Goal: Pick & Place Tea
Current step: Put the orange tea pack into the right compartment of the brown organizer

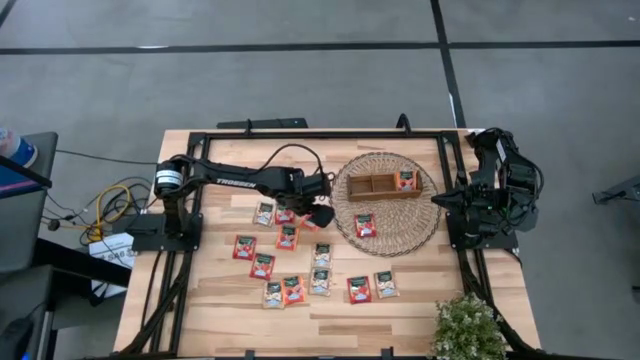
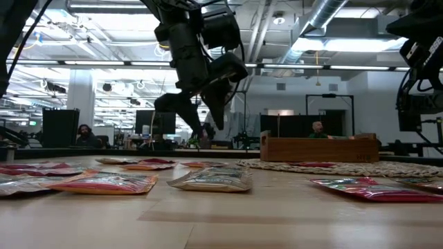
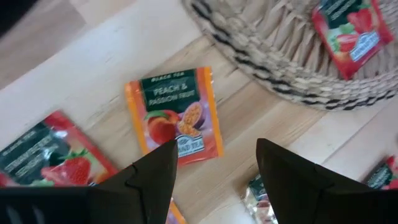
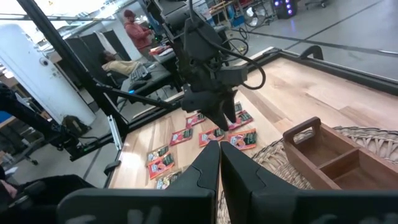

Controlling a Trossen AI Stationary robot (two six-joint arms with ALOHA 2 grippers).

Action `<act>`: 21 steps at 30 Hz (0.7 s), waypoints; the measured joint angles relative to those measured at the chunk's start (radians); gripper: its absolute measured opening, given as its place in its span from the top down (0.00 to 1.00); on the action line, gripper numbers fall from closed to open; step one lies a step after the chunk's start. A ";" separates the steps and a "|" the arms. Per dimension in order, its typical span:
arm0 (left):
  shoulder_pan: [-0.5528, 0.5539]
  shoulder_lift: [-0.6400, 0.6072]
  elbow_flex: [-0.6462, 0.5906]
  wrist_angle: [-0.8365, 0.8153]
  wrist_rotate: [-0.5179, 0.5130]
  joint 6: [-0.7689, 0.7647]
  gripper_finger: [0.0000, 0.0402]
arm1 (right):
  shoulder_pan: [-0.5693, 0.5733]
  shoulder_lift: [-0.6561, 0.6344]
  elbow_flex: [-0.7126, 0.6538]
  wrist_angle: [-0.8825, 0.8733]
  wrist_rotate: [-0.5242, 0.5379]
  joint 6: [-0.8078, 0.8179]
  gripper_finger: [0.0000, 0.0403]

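Note:
Several tea sachets [image 1: 287, 237], red and pale, lie flat on the wooden table, left of and in front of the round wicker mat [image 1: 420, 225]. On the mat stands the wooden tray [image 1: 372, 184] with an orange sachet [image 1: 406, 180] in its right compartment; a red sachet [image 1: 365, 225] lies on the mat itself. My left gripper [image 1: 322, 213] hangs open above the table by the mat's left edge, pointing steeply down. Just beyond its fingers an orange peach sachet [image 3: 177, 115] lies flat. My right gripper [image 4: 219, 168] waits shut at the table's right edge.
A potted plant [image 1: 468, 328] stands at the table's near right corner. Black frame rails [image 1: 300, 134] run along the far, left and right edges. Bare wood shows along the near edge. People sit in the room beyond the table.

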 joint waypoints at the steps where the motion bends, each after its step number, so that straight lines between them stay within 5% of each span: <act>1: 0.000 0.000 0.000 0.010 -0.001 0.001 0.47 | 0.000 0.000 0.000 0.000 0.000 0.000 0.99; 21: -0.009 -0.003 0.000 0.028 -0.067 -0.069 0.47 | 0.000 0.000 0.000 0.000 0.000 -0.001 0.99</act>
